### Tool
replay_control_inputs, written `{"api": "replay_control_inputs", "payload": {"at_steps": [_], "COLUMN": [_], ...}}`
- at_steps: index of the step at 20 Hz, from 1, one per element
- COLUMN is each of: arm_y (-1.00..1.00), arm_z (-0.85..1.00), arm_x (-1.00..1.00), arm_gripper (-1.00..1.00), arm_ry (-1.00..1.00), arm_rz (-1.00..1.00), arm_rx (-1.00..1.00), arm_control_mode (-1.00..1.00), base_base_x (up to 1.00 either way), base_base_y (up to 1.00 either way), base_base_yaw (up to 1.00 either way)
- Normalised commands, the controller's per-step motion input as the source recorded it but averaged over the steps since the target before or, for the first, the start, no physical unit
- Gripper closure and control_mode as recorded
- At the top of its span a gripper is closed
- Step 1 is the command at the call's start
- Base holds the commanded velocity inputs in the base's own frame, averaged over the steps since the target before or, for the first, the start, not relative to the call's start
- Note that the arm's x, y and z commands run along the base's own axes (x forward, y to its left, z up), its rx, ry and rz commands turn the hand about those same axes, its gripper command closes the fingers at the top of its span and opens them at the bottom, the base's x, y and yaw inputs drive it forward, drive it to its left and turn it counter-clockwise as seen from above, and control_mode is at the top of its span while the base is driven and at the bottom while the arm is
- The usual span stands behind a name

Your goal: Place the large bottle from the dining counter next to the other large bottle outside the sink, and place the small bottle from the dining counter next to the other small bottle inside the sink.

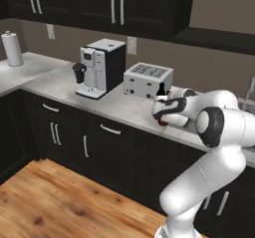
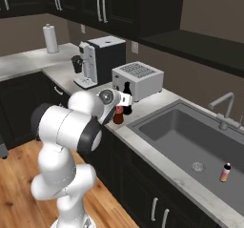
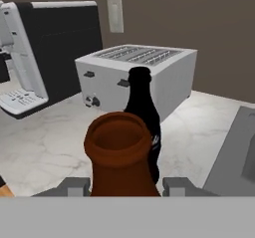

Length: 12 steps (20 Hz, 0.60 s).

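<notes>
In the hand view the brown cola bottle (image 3: 121,155) stands in the lower centre of the frame, its open mouth facing the camera and its lower body cut off by the bottom edge; the two tips of the claw (image 3: 122,186) sit at either side of it, pinching its neck. Directly behind it, in the centre of the frame, the near-black bottle (image 3: 143,117) rises upright, its lower part hidden by the brown one, so whether the two touch cannot be told. Behind them stands the grey toaster (image 3: 134,77), and at the upper left the coffee machine (image 3: 45,48), cut by the frame's edge. In the right base view the claw (image 2: 120,108) is largely hidden behind the arm's wrist at centre left; the brown bottle (image 2: 118,116) shows only as a small reddish-brown base on the marble table (image 2: 157,108), just beside the black bottle (image 2: 127,98), near the left corner of the sink (image 2: 190,141). A small bottle (image 2: 225,172) stands inside the basin at the lower right, too small to read its label. In the left base view the arm covers the claw, and the black bottle's top (image 1: 161,89) peeks out beside the toaster (image 1: 147,79), the brown bottle's reddish base below the hand.
</notes>
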Motion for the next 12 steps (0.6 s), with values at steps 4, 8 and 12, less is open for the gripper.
{"api": "replay_control_inputs", "payload": {"at_steps": [4,8,12], "arm_y": [0.00,0.00,0.00], "arm_z": [-0.18,-0.24,-0.26], "arm_x": [0.09,0.05,0.08], "arm_gripper": [1.00,1.00,1.00], "arm_ry": [0.00,0.00,0.00], "arm_rz": [0.00,0.00,0.00], "arm_rx": [0.00,0.00,0.00], "arm_control_mode": [-1.00,-1.00,-1.00], "base_base_x": [0.00,0.00,0.00], "base_base_y": [0.00,0.00,0.00], "base_base_yaw": [0.00,0.00,0.00]}}
